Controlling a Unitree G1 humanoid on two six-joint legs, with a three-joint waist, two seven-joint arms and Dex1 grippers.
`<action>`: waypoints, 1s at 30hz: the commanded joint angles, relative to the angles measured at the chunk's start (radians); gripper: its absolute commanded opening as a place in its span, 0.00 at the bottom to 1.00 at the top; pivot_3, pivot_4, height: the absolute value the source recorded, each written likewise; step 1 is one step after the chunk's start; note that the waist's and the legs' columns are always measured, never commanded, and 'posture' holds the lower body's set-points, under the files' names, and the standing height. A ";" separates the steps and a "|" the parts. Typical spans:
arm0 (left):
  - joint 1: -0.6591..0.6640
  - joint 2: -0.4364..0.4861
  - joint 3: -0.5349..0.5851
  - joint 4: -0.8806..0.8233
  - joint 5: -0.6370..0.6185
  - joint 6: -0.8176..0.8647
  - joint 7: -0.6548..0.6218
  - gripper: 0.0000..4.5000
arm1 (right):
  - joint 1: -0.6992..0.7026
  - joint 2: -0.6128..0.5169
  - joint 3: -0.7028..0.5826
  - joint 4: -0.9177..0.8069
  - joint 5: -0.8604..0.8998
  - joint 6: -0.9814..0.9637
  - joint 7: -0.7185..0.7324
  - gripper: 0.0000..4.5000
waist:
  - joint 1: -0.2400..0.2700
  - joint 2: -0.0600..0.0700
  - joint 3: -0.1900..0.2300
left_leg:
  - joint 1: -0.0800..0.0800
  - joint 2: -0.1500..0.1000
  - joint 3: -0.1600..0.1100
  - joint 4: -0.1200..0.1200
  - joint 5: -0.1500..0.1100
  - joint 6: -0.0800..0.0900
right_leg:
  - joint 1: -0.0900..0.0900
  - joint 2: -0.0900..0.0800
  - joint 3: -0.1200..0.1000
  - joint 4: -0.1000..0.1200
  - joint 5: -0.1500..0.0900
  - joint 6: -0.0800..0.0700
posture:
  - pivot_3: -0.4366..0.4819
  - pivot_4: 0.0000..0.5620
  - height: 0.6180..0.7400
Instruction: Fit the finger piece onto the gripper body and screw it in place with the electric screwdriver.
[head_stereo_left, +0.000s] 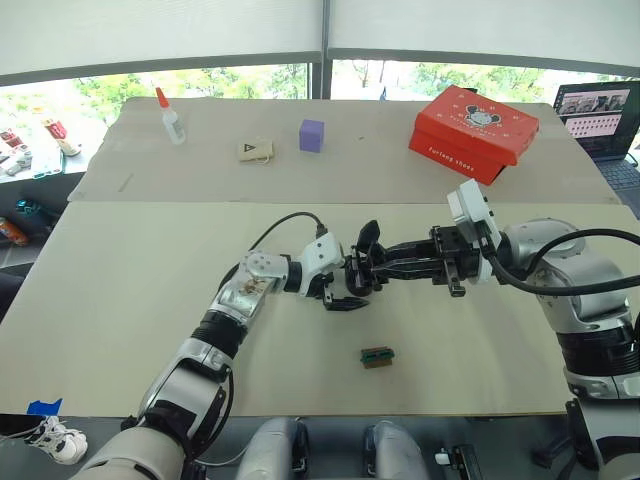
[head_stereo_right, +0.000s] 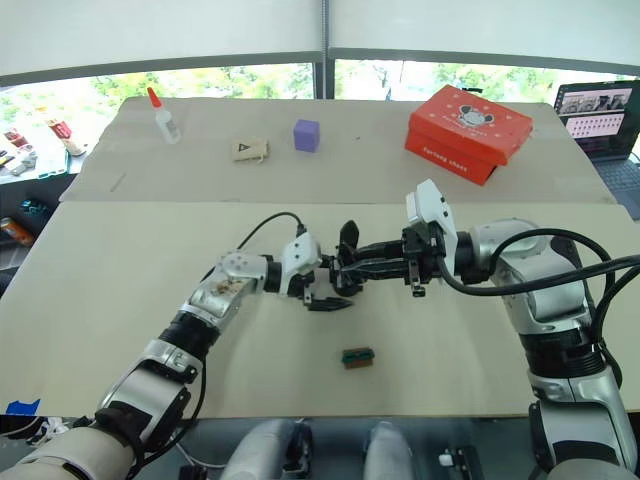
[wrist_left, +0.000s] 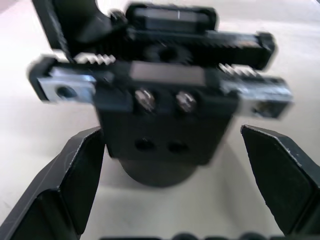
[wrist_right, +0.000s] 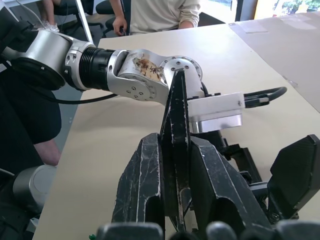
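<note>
From the head views, I have both arms meeting at the middle of the table (head_stereo_left: 120, 300). My left gripper (head_stereo_left: 345, 285) reaches in from nine o'clock and my right gripper (head_stereo_left: 385, 265) from three o'clock, tips nearly together over the gripper body (head_stereo_left: 352, 280), which sits between them. The small green-and-brown block (head_stereo_left: 377, 357) lies just toward six o'clock of that cluster, apart from it. I do not see the electric screwdriver here, so I judge I am in the fitting step, not the screwing one.

In the left wrist view, my left fingers (wrist_left: 65, 180) are spread wide, flanking the gripper body (wrist_left: 160, 110) without touching it; its round base sits between them and its toothed bar runs crosswise to my fingers, with two screws facing me.

In the right wrist view, my right gripper (wrist_right: 172, 185) is pinching the finger piece (wrist_right: 175, 130), a thin black wedge standing along my fingers, long axis pointing away from the wrist toward the left arm, tip uppermost. Next I need to line that wedge up with the mount and seat it.
</note>
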 joint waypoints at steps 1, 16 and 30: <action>-0.017 -0.008 0.013 0.007 0.012 -0.030 0.007 1.00 | -0.004 -0.016 -0.040 -0.037 0.024 0.005 -0.007 0.07 | -0.001 0.000 0.000 | 0.000 0.000 0.000 0.000 0.000 0.000 | 0.000 0.000 0.000 0.000 0.000 0.000 | 0.48 0.27 1.00; 0.008 -0.051 0.032 0.046 0.010 -0.073 0.016 0.51 | 0.022 0.001 -0.033 -0.029 0.015 -0.030 -0.010 0.07 | 0.001 0.000 0.000 | 0.000 0.000 0.000 0.000 0.000 0.000 | 0.000 0.000 0.000 0.000 0.000 0.000 | 0.48 0.27 1.00; 0.071 -0.005 -0.005 -0.101 0.018 -0.046 -0.058 0.51 | 0.030 0.038 -0.008 -0.029 0.002 -0.113 0.021 0.07 | 0.002 0.000 0.000 | 0.000 0.000 -0.001 0.001 0.000 0.000 | 0.000 0.000 -0.001 0.000 0.000 0.000 | 0.48 0.27 1.00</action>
